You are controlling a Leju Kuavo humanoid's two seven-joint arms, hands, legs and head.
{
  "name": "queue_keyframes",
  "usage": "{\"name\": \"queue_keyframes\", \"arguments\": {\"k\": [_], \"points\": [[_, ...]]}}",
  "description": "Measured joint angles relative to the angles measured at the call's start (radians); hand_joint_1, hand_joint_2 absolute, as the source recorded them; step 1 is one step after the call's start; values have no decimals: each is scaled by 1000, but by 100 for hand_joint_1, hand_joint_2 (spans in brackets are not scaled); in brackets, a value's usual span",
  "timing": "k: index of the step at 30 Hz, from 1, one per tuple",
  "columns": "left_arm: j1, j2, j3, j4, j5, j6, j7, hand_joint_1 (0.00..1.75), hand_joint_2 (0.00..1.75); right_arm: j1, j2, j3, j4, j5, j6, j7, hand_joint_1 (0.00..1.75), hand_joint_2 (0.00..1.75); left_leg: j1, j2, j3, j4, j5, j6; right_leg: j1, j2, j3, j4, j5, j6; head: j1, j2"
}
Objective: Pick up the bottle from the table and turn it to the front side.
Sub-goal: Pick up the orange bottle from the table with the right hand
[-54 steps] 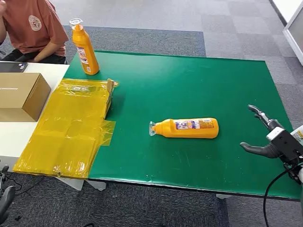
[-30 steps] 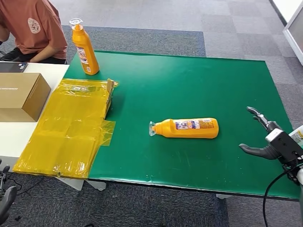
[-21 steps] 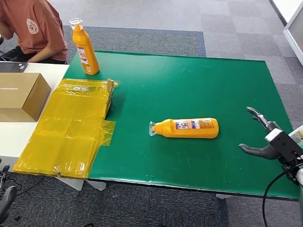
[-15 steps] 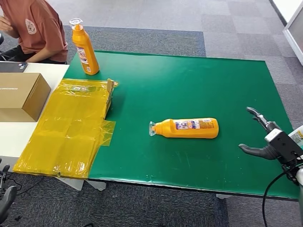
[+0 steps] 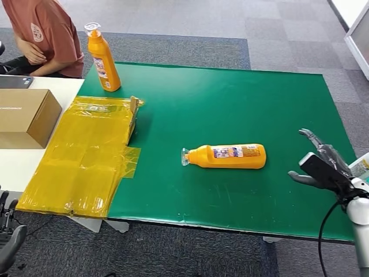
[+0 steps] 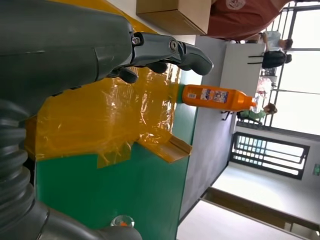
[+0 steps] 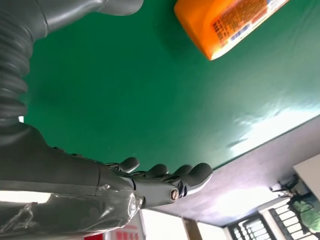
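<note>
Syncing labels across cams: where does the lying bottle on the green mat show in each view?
Head view: lying bottle on its side mid-mat, cap toward the yellow film.
Left wrist view: I can't place it for sure; the bottle seen there is the standing bottle, and a clear cap peeks by the arm.
Right wrist view: its base end at the frame edge, beyond the right hand.
Shared landmark: green mat.

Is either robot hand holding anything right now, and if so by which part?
Nothing is held. The right hand is open, apart from the lying orange plastic bottle; the left hand is empty.
</note>
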Motion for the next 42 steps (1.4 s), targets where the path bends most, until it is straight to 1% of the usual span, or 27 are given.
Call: {"name": "queue_keyframes", "arguments": {"k": [3,6,9,13,18,25,32,42], "points": [[0,0,-19,0,-1,15,10,0,175,-52,19,52,30,136,-69,50,0,175,0,0,0,0,1,-1,0,0,0,0,1,-1,0,0],[-2,2,-42,0,-1,37,21,0,175,-124,50,114,88,269,-133,97,0,175,0,1,0,0,2,-2,0,1,0,0,2,-2,0,0],[-4,10,-72,0,2,60,25,0,175,-187,86,174,150,352,-168,124,0,175,1,1,0,0,3,-2,0,0,0,0,2,-2,0,0],[-11,27,-110,2,12,89,27,0,175,-270,140,234,244,434,-190,148,0,175,1,1,0,0,4,-2,1,1,-1,0,3,-2,0,0],[-20,49,-160,8,17,117,27,0,175,-342,193,291,348,504,-207,169,0,175,1,0,0,0,4,-2,1,0,-1,0,3,-2,0,0],[-35,81,-209,19,34,165,38,0,175,-398,238,353,453,576,-217,190,0,175,1,0,0,0,4,-1,1,0,-1,0,3,-2,0,0],[-35,99,-223,23,39,173,39,0,175,-406,252,377,489,585,-217,197,0,175,1,0,0,0,3,-2,1,0,-1,0,2,-2,0,0],[-34,108,-226,28,56,185,39,0,175,-424,255,394,496,603,-216,199,0,175,1,0,0,0,4,-2,1,0,-1,0,2,-2,0,0]]}}
